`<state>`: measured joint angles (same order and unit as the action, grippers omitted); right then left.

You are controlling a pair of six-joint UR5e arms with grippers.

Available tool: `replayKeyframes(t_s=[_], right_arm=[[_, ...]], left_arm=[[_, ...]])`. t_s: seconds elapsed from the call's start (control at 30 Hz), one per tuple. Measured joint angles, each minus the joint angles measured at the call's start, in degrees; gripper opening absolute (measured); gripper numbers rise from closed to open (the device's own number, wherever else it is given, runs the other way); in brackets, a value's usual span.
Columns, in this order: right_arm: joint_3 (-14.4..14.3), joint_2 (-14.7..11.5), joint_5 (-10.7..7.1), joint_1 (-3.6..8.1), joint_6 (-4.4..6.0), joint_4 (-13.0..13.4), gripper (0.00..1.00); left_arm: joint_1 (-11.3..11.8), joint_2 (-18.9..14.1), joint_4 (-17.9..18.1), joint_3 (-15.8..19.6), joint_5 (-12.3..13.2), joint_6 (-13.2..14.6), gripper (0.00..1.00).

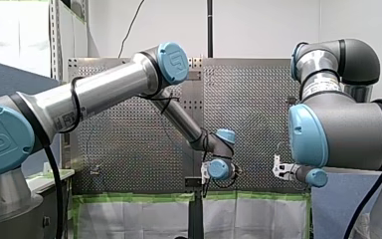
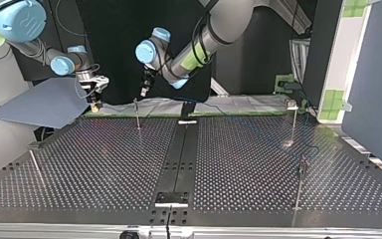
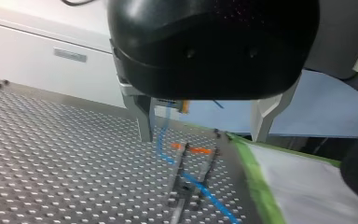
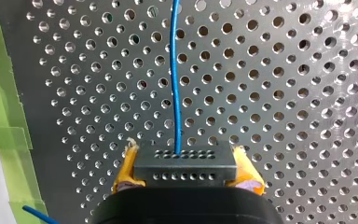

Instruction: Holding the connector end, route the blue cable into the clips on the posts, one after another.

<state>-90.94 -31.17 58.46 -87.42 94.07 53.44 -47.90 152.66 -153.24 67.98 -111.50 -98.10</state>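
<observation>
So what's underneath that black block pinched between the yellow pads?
The perforated table, with the blue cable leaving the block and running out over it. The patch straight beneath is hidden by the block and my right gripper.

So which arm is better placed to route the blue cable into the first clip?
Right. The right jaws are shut on the black connector, the blue cable running ahead; the left jaws stand open, gripping nothing.
</observation>
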Motion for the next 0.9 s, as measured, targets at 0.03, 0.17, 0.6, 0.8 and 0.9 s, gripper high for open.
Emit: replayKeyframes(t_s=[0.03,0.17,0.6,0.8,0.9], right_arm=[[0.00,0.00,0.00,0.00,0.02,0.01,0.00],[0.01,0.00,0.00,0.01,0.17,0.11,0.00],[0.01,0.07,0.03,0.01,0.84,0.34,0.00],[0.01,0.11,0.07,0.01,0.90,0.36,0.00],[0.01,0.14,0.07,0.02,0.97,0.41,0.00]], left_arm=[[0.03,-0.45,0.47,0.47,-0.13,-0.02,1.00],[0.42,-2.48,2.49,2.51,-0.69,-0.22,1.00],[0.80,-10.17,10.10,10.19,-0.36,-5.83,1.00],[0.32,-13.62,10.66,13.64,-0.28,-6.34,1.00],[0.28,-15.36,10.62,15.39,-0.37,-6.51,1.00]])
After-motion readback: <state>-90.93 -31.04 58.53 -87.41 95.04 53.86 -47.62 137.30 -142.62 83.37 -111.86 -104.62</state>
